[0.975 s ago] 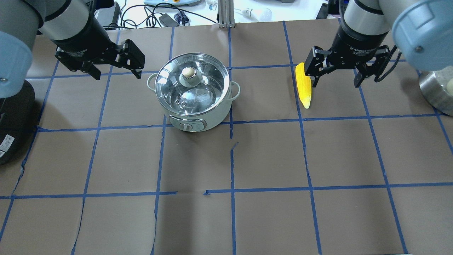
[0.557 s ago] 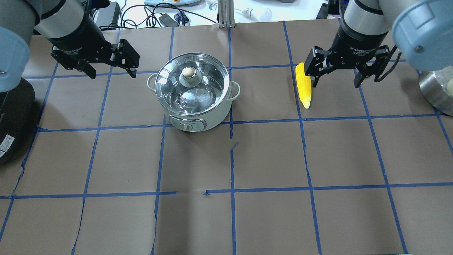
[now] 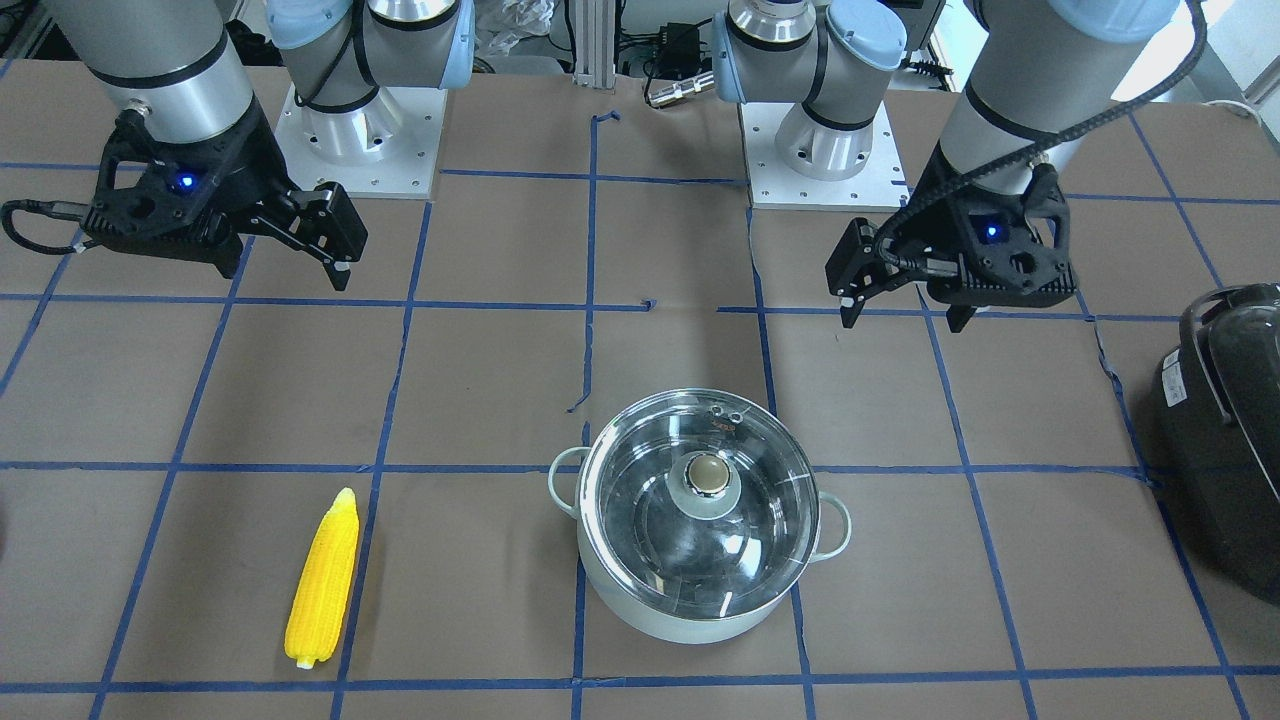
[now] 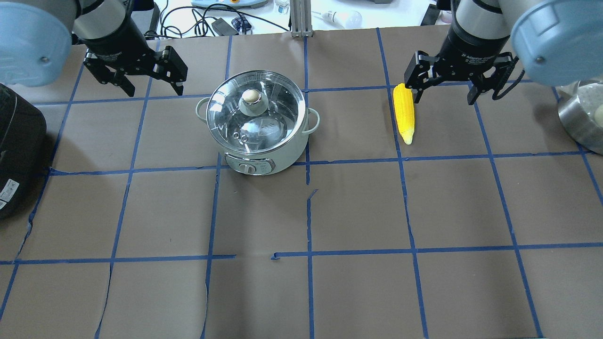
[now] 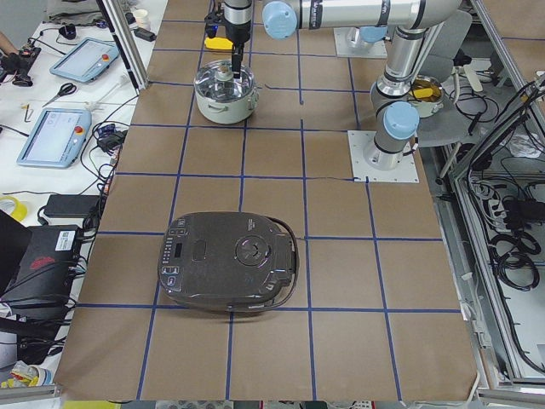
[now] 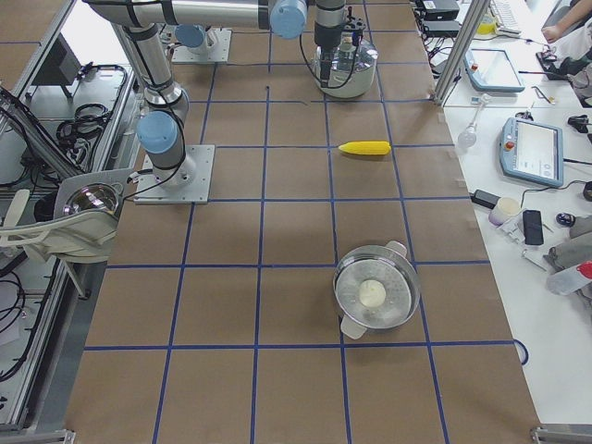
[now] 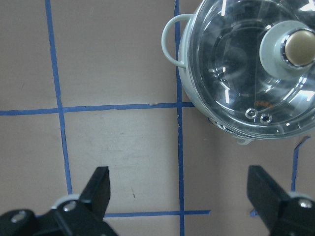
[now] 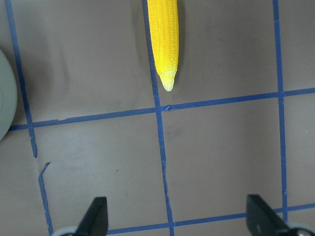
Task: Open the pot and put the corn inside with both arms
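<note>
Hovering at the far side of the table (image 4: 358,207), the arms look staged for a split job. The left gripper (image 4: 154,89) hangs left of the pot (image 4: 285,153), probably to reach for the knob (image 4: 250,96), and the right gripper (image 4: 443,99) hangs just right of the corn (image 4: 404,113). Both have their jaws spread wide, empty and touching nothing. The lid (image 4: 268,120) sits closed on the pot. The corn lies flat, well to the right of the pot, with its pale tip pointing to the near side.
</note>
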`<state>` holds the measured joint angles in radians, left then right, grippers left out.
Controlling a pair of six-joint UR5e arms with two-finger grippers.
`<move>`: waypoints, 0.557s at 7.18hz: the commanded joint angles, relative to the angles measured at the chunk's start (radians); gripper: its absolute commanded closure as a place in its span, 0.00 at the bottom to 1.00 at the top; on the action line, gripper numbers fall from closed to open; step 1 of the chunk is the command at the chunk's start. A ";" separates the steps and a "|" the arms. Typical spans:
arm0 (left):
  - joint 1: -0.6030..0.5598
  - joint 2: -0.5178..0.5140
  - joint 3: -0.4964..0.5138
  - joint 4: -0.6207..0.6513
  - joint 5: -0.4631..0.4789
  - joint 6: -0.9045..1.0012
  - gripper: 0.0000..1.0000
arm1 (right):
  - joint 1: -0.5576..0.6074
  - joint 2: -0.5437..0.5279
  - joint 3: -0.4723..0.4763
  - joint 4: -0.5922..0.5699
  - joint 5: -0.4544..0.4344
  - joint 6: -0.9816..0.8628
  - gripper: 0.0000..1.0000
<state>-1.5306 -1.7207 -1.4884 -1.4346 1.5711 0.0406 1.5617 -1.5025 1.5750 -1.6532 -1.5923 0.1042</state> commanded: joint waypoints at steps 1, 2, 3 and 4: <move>-0.050 -0.141 0.066 0.124 -0.011 -0.068 0.00 | -0.014 0.126 0.003 -0.104 0.011 -0.008 0.00; -0.078 -0.210 0.097 0.184 -0.011 -0.091 0.00 | -0.014 0.204 0.003 -0.223 0.012 -0.011 0.00; -0.107 -0.256 0.135 0.195 -0.011 -0.131 0.00 | -0.014 0.270 0.003 -0.311 0.012 -0.023 0.00; -0.146 -0.293 0.179 0.197 0.000 -0.175 0.00 | -0.014 0.330 0.003 -0.394 0.012 -0.040 0.00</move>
<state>-1.6338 -1.9608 -1.3590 -1.2528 1.5627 -0.0850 1.5483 -1.2511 1.5783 -1.9397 -1.5805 0.0817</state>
